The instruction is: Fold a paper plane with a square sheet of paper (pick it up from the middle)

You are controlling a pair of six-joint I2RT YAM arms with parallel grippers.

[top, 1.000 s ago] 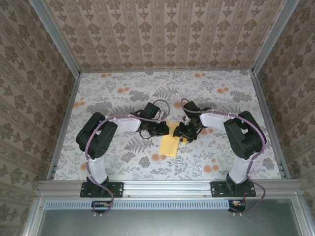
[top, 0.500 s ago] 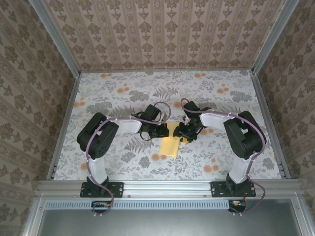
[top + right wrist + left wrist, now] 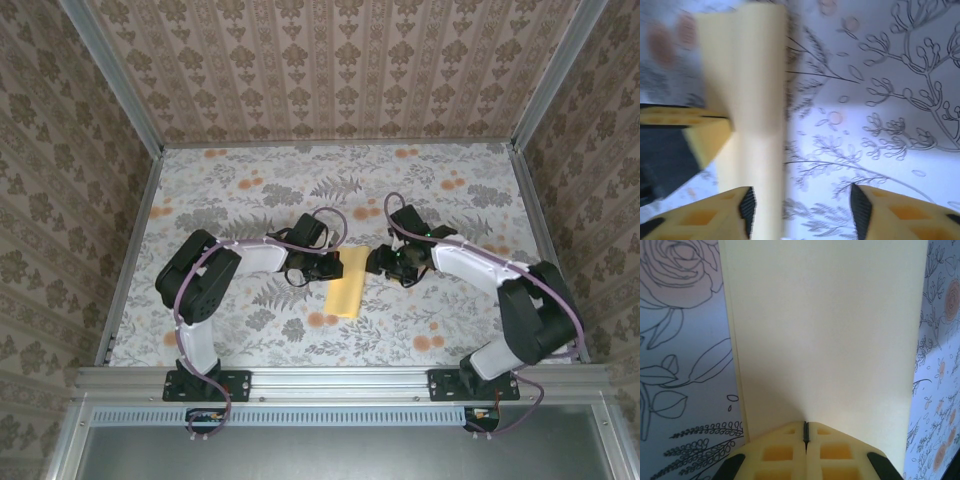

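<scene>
The square sheet of paper lies folded into a narrow pale-yellow strip at the middle of the table. My left gripper is shut, and its closed tips rest on the top face of the paper near the strip's left edge. My right gripper sits at the strip's far right corner and is open. One of its fingers is over the paper and the other over the bare cloth. Nothing is gripped between them. One of the left gripper's yellow fingers shows beside the strip in the right wrist view.
The table is covered with a floral cloth printed with small orange flowers. Patterned walls and aluminium rails close it in on three sides. Both arm bases stand on the near rail.
The right arm's elbow has swung out to the right and its gripper has drawn back a little from the paper, opening slightly. The left gripper has stayed on the strip.
</scene>
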